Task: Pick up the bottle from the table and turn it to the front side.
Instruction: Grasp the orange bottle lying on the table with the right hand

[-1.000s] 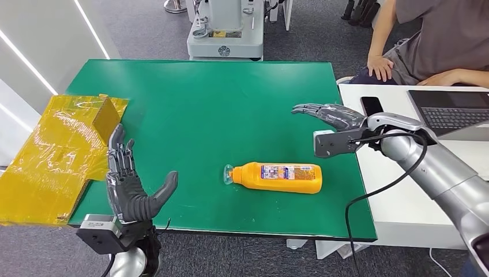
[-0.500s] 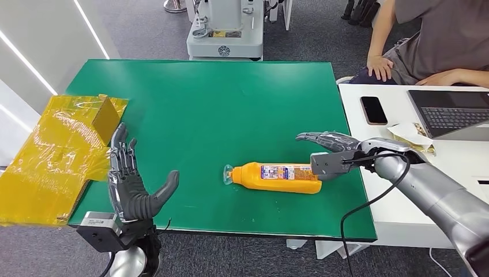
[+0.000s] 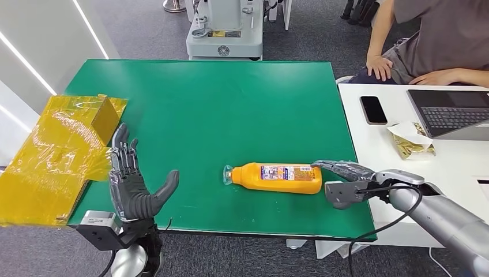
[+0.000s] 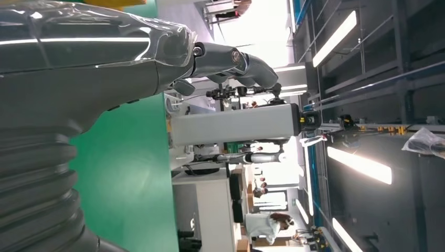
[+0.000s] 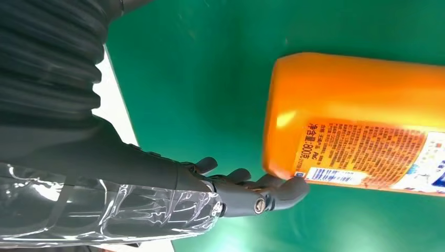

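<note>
Now the orange plastic bottle (image 3: 277, 177) with a printed label is lying on its side on the green table (image 3: 230, 104). Right beside its flat bottom end, the right hand (image 3: 345, 171) is reaching in, fingers (image 5: 278, 190) spread and touching the bottle's edge. Well apart from the bottle, the left hand (image 3: 131, 183) is waiting with fingers spread, holding nothing.

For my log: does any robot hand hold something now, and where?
Nothing is held. The right robot hand is open at the base of the bottle; the left robot hand is open.

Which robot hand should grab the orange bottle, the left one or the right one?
Probably the right hand. Its fingertips are right at the flat bottom end of the orange bottle, which lies on its side on the green table. The left hand is open, well away by the table's near edge.
</note>
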